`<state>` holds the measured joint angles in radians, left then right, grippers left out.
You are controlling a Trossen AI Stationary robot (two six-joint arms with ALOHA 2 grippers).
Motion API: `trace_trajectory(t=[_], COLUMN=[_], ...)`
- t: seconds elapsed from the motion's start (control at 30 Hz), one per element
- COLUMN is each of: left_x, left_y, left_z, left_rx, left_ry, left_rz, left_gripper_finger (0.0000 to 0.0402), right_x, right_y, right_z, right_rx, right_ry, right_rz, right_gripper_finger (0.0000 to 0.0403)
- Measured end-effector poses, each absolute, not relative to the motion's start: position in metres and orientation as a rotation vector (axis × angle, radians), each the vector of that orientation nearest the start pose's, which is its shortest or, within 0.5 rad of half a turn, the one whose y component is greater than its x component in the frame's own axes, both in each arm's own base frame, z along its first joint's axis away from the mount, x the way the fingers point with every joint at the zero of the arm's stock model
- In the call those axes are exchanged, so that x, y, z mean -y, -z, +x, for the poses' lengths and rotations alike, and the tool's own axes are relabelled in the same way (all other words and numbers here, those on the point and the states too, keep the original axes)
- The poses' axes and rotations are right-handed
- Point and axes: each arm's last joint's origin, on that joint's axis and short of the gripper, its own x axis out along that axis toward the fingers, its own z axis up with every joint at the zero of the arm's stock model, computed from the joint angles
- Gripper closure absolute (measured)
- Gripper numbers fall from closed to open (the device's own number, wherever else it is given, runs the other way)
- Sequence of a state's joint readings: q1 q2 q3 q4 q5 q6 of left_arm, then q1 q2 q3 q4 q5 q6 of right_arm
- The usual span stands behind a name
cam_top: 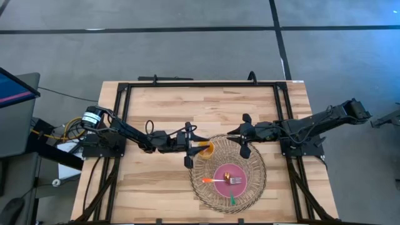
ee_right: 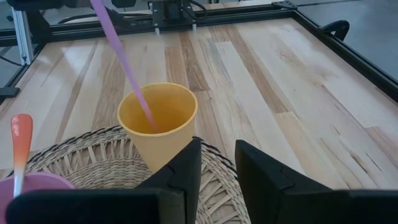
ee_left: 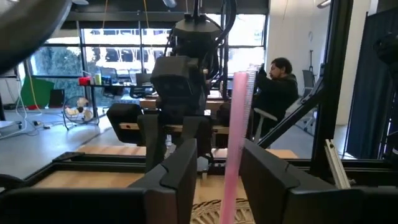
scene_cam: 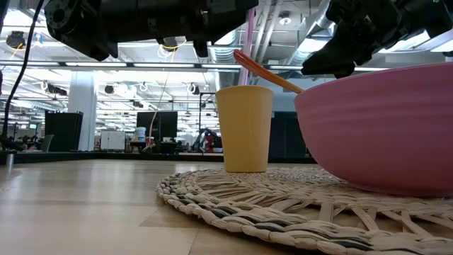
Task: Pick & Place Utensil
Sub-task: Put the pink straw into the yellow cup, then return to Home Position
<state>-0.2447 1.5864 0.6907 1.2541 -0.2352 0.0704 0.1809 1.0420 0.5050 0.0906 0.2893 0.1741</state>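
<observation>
A long pink utensil [ee_right: 127, 68] stands tilted in the yellow cup [ee_right: 158, 121], its lower end inside and its shaft leaning on the rim. The cup [cam_top: 205, 150] stands on the far left part of the woven mat [cam_top: 253, 184]. My left gripper [cam_top: 189, 145] hovers open above the cup, with the pink shaft [ee_left: 239, 124] rising between its fingers. My right gripper [cam_top: 245, 135] is open, to the right of the cup, looking down at it [ee_right: 217, 174]. The pink bowl [cam_top: 228, 178] holds an orange-handled fork, and a green utensil shows at its edge. My left gripper stands level from the table's left, its open fingers on either side of the pink utensil's upper shaft [ee_left: 236, 162]. The shaft runs close by one finger [ee_left: 267, 177], and I cannot tell whether they touch. The utensil's lower end rests in the cup.
The mat and the bowl [scene_cam: 382, 134] fill the table's near middle. A black frame [cam_top: 200, 83] runs around the tabletop. Bare wood [cam_top: 156, 194] lies left of the mat and toward the far edge. A person [ee_left: 277, 87] shows in the room behind the table.
</observation>
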Motion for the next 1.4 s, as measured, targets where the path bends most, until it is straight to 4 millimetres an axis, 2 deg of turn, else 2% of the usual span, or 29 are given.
trace_trajectory(t=[0.23,0.37,0.5,0.83,1.17,1.4], left_x=[0.07,0.07,0.071,0.072,0.072,0.07], left_y=[-0.247,-0.24,-0.233,-0.233,-0.229,-0.229], left_z=[0.306,0.308,0.31,0.31,0.31,0.311], left_rx=[0.339,0.273,0.202,0.196,0.158,0.153], left_ry=[0.002,0.011,0.014,0.02,-0.008,-0.017], left_rz=[-0.038,-0.077,-0.089,-0.091,-0.084,-0.072], left_gripper_finger=[0.0252,0.024,0.0233,0.0231,0.0252,0.0289], right_x=[-0.03,-0.03,-0.03,-0.03,-0.03,-0.03], right_y=[-0.216,-0.216,-0.216,-0.216,-0.216,-0.216], right_z=[0.212,0.212,0.212,0.212,0.212,0.212], right_rx=[-0.423,-0.423,-0.423,-0.423,-0.423,-0.423], right_ry=[0.144,0.144,0.144,0.144,0.144,0.144], right_rz=[0.067,0.067,0.067,0.067,0.067,0.067], right_gripper_finger=[0.031,0.031,0.031,0.031,0.031,0.031])
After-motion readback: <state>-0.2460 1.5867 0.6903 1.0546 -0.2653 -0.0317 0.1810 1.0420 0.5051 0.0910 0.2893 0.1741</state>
